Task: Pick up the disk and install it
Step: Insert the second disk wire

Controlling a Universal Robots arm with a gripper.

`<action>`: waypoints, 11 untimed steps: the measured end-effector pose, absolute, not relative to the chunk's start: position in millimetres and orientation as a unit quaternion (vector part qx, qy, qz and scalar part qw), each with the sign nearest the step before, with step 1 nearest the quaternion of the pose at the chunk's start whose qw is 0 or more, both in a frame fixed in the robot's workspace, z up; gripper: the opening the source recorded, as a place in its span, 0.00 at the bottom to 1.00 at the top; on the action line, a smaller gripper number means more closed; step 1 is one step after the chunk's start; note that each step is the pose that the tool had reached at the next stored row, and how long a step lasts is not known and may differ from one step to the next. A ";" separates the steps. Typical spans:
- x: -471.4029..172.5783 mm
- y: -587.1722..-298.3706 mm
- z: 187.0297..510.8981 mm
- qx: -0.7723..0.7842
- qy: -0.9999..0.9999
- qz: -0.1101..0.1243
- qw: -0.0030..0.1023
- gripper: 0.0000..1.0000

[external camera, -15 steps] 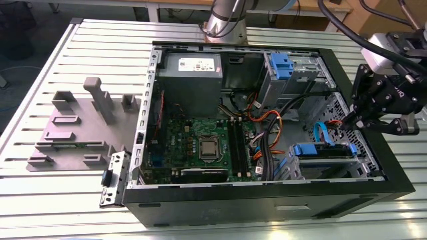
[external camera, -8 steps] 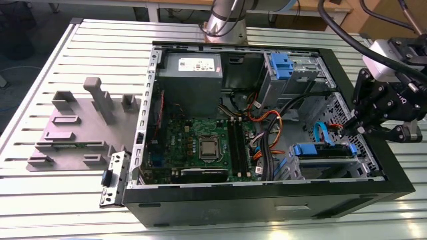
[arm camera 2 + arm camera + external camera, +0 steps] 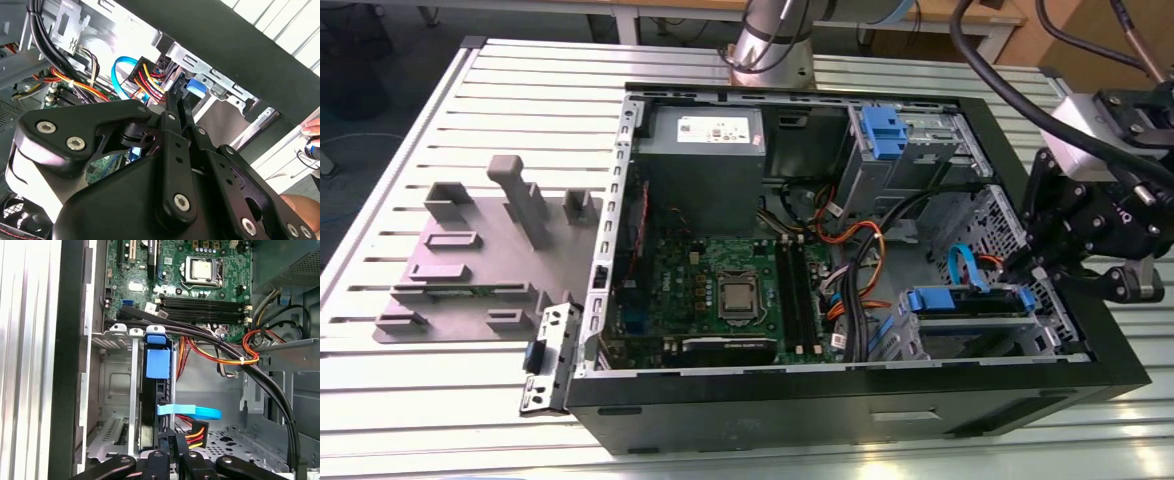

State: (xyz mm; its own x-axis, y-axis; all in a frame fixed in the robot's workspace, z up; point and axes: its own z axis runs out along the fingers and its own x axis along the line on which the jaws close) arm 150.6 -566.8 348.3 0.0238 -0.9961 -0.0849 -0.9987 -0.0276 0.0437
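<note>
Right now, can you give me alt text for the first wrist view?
The disk stands on edge in the drive cage, its blue carrier tab facing the motherboard, with the gripper at its near end.

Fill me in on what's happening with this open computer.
A robot arm is working inside an open computer case that lies on a slatted metal table. Its gripper is down at the drive cage in the corner of the case, at the exterior view's right. In the first wrist view, the disk, with its blue carrier, stands on edge in a slot of that cage, with the gripper right at its end. A blue cable and coloured power wires run past the same spot.
</note>
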 end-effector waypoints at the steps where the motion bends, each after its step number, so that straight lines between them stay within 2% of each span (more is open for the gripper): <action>1: 150.6 -566.9 347.6 -0.715 0.697 0.046 0.014 0.17; 11: 148.4 -568.3 342.6 -0.715 0.697 0.046 0.014 0.17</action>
State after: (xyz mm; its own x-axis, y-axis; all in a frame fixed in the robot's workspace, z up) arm 148.4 -568.3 342.6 0.0239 -0.9961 -0.0846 -0.9987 -0.0276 0.0438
